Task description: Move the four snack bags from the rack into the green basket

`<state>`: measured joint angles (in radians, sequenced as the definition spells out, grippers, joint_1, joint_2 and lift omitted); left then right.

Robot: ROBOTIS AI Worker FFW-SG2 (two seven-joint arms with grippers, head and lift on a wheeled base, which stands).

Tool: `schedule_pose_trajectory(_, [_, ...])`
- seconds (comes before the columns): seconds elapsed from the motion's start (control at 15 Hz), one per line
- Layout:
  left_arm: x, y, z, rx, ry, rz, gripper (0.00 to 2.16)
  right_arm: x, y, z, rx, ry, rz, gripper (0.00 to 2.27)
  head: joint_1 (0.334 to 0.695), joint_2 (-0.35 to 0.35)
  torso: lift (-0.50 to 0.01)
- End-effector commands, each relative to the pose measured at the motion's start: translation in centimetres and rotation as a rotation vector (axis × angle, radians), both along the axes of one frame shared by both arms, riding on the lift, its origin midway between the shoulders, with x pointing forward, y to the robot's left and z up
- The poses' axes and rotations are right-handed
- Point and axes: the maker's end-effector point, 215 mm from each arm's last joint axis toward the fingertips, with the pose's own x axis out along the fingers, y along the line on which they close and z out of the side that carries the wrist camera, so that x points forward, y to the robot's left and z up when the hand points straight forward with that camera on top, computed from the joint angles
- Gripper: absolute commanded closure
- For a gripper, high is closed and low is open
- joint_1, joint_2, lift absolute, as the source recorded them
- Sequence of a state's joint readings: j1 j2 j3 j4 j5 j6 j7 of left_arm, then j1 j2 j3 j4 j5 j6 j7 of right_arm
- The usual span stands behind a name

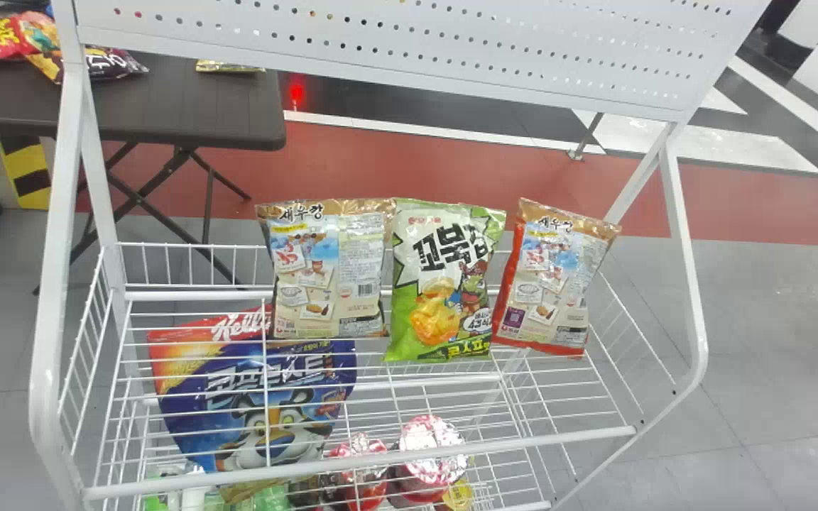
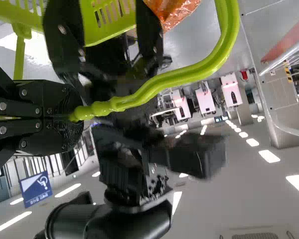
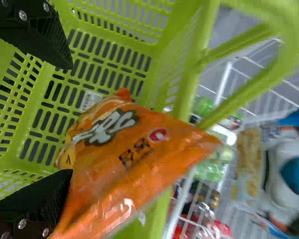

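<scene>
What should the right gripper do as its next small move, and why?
Probably ease the right gripper back from the orange bag, letting it settle in the green basket: its fingers stand wide apart, the bag is over the basket's inside, and the left gripper holds the handle.

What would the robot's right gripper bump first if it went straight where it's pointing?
The right gripper would probably bump the orange bag first, then the green basket behind it. The gaps are hard to judge.
</scene>
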<state>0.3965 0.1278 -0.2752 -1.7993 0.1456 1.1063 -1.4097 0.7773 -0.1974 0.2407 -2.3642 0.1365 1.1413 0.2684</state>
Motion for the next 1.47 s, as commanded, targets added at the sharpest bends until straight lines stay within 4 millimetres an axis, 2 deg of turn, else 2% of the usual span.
schedule_pose_trajectory(0.0, [0.0,0.0,0.0,0.000,0.001,-0.001,1.61,0.5,-2.5,3.9,-0.018,-0.043,-0.050,0.07,0.695,-0.350,0.000])
schedule_pose_trajectory(0.13, [0.0,0.0,0.0,0.000,0.001,-0.001,1.61,2.3,-4.6,5.6,-0.044,-0.098,-0.089,0.07,0.695,-0.350,0.000])
schedule_pose_trajectory(0.2, [0.0,0.0,0.0,0.000,0.001,-0.001,1.61,4.1,-5.3,6.6,-0.044,-0.150,-0.115,0.08,0.695,-0.350,0.000])
schedule_pose_trajectory(0.33, [-0.1,-0.1,-0.1,0.003,0.000,-0.004,1.61,9.9,-5.5,10.4,0.005,-0.340,-0.164,0.08,0.695,-0.350,0.000])
schedule_pose_trajectory(0.47, [-0.3,-0.2,-0.2,0.006,0.003,-0.009,1.61,17.2,-5.6,15.1,0.102,-0.581,-0.215,0.07,0.695,-0.350,0.000])
schedule_pose_trajectory(0.6, [-0.4,-0.2,-0.2,0.008,0.004,-0.011,1.61,23.4,-5.9,18.2,0.129,-0.771,-0.239,0.06,0.695,-0.350,0.000])
schedule_pose_trajectory(0.73, [-0.5,-0.2,-0.4,0.013,0.010,-0.010,1.61,28.5,-4.7,22.0,0.153,-0.986,-0.236,0.06,0.695,-0.350,0.000])
schedule_pose_trajectory(0.93, [-0.4,-0.2,-0.4,0.011,0.012,-0.008,1.61,33.6,-3.0,22.4,0.103,-1.102,-0.237,0.07,0.695,-0.350,0.000])
schedule_pose_trajectory(1.07, [-0.2,-0.1,-0.4,0.013,0.009,-0.007,1.61,36.7,-2.1,21.0,0.060,-1.112,-0.245,0.07,0.695,-0.350,0.000])
schedule_pose_trajectory(1.27, [0.1,-0.1,-0.4,0.011,0.005,-0.008,1.61,40.0,-1.5,18.5,0.051,-1.050,-0.231,0.08,0.695,-0.350,0.000])
schedule_pose_trajectory(1.4, [0.2,0.0,-0.5,0.010,0.010,-0.004,1.61,41.1,-0.8,17.6,0.068,-1.020,-0.209,0.10,0.695,-0.321,0.000])
